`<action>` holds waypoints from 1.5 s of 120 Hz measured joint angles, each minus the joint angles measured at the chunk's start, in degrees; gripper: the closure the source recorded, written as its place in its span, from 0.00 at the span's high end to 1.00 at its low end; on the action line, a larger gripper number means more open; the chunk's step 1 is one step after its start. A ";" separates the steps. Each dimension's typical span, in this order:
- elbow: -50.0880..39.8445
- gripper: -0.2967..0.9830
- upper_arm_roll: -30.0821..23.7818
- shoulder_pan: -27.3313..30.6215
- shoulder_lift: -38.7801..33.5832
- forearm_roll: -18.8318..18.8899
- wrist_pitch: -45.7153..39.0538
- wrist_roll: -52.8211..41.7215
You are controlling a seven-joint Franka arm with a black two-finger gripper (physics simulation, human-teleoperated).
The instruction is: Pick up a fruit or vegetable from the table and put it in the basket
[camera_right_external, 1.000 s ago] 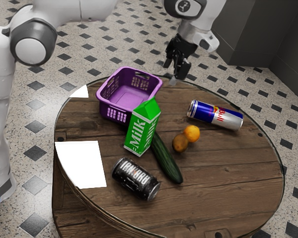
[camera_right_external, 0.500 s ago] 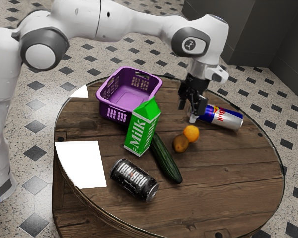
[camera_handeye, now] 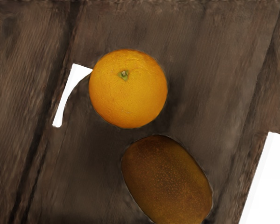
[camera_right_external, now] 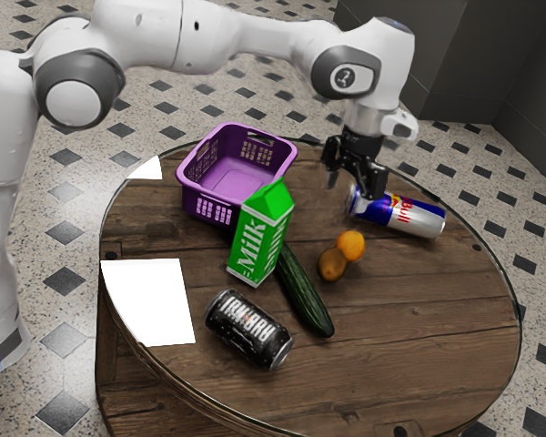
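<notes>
Claw (camera_right_external: 353, 188) open and empty, it hangs above the worktop (camera_right_external: 419, 319) near the blue end of the energy drink can (camera_right_external: 400, 217); the orange (camera_handeye: 128, 88) rests below it on the wood, just beside the kiwi (camera_handeye: 167, 179), and looks the likeliest pick; the step in hand, I judge, is lining up over that fruit. Centre on the orange before dropping; set the fingers so that they pass either side of it without wedging against the kiwi; lower straight, close evenly about its widest part, since a grip too high could squeeze a round skin loose and send it rolling; then lift clear of the can and carry high over the rim of the purple basket (camera_right_external: 196, 191), away from the milk carton (camera_right_external: 262, 235), releasing low inside.
</notes>
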State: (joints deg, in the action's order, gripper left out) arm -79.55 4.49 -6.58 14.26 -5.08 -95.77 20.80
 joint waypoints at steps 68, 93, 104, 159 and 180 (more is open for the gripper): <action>-7.92 0.77 -0.02 -3.12 3.75 2.97 -12.73 15.90; -12.74 0.77 0.03 -3.11 3.20 1.87 -16.08 22.61; -13.28 0.77 0.00 -3.24 3.44 1.71 -16.43 25.16; -16.61 0.67 -0.02 -4.01 3.83 -0.84 -15.60 34.51; -16.21 0.48 -0.04 -4.17 3.29 -0.89 -15.25 36.66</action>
State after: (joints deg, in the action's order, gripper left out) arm -95.76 4.45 -10.75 17.54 -5.97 -111.02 57.46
